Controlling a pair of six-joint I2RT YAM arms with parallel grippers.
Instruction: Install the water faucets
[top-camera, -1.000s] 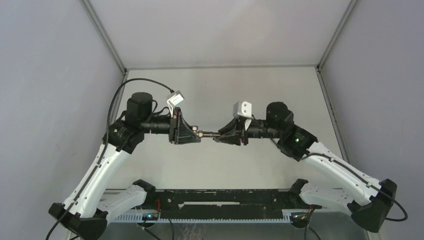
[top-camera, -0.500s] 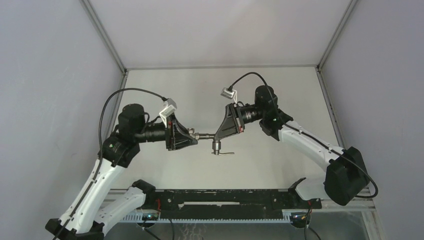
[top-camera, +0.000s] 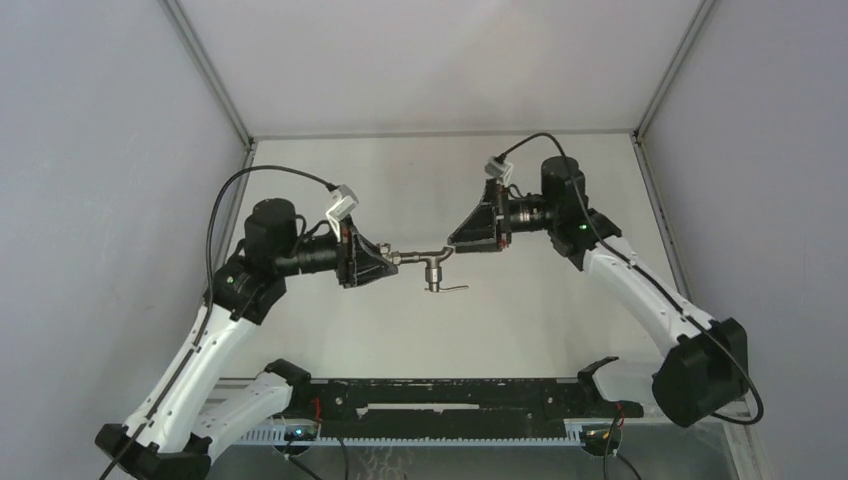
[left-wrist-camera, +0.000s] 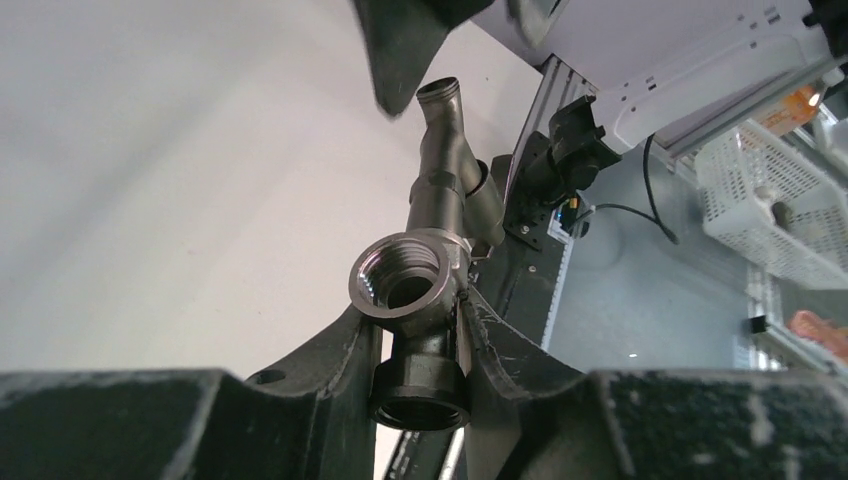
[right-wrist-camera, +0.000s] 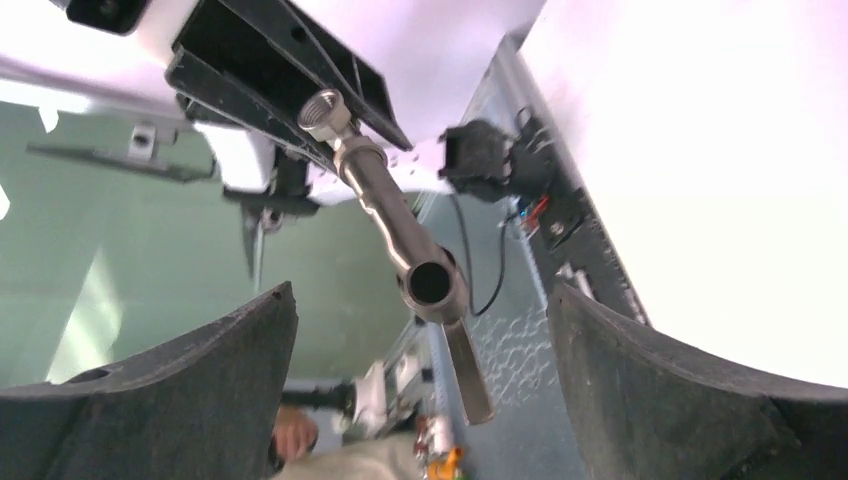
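Note:
The water faucets are joined into one slim grey metal tap (top-camera: 430, 262) held level above the table. My left gripper (top-camera: 392, 258) is shut on the stubby threaded fitting (left-wrist-camera: 405, 285), gripped between both fingers. The stem (left-wrist-camera: 445, 150) runs away from it toward the right arm. In the right wrist view the stem (right-wrist-camera: 395, 220) ends in an open bore, and the thin lever handle (right-wrist-camera: 468, 370) hangs below it. My right gripper (right-wrist-camera: 422, 300) is open wide. Its fingers (right-wrist-camera: 200, 380) stand apart on both sides of the tap's free end without touching it. Seen from above, the right gripper (top-camera: 452, 242) sits just beyond the tap's tip.
The table (top-camera: 440, 180) is a pale surface enclosed by grey walls. A black rail (top-camera: 440, 395) runs along the near edge between the arm bases. A white basket (left-wrist-camera: 770, 200) sits off the table in the left wrist view.
The right gripper has opened and let go of the tap, drawing back up and to the right. The left gripper still holds the fitting and has stayed at about the same height.

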